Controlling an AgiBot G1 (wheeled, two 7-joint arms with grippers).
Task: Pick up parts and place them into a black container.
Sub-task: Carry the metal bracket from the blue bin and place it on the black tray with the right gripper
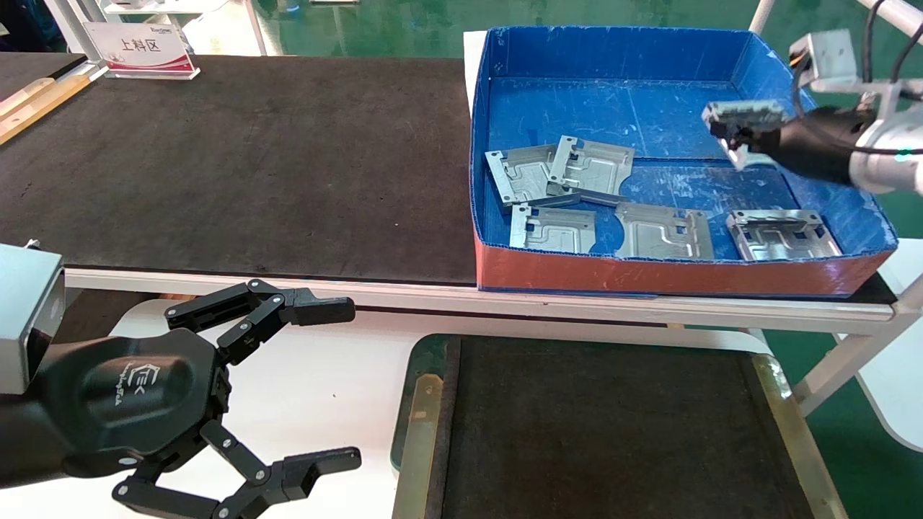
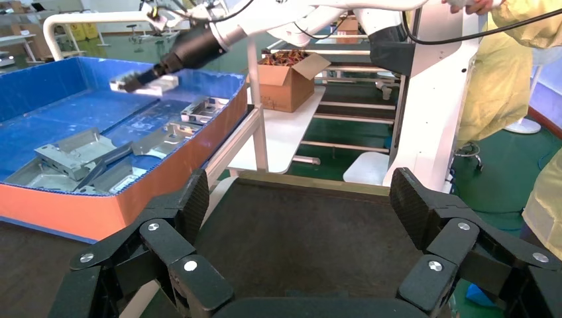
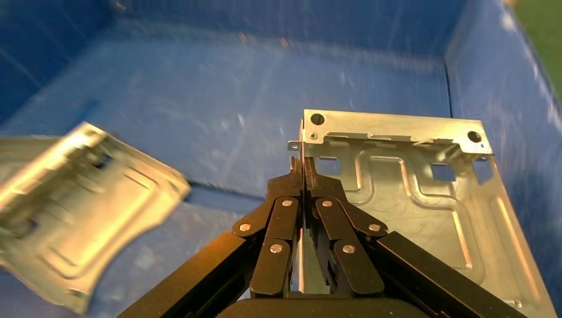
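Right gripper (image 1: 728, 133) pinches a part (image 3: 404, 192) above the blue box (image 1: 620, 54); left gripper (image 1: 339, 382) gapes beside the black container (image 1: 422, 404).

Right pincer (image 3: 303, 173) apparently pinching 1 part (image 3: 411, 192)

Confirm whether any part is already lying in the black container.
No. In the head view the black container shows only its bare dark floor, and the parts lie in the blue box.

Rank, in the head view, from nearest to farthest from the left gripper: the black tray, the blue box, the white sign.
1. Black tray, just right of the left gripper.
2. Blue box, farther back on the right.
3. White sign, far back on the left.
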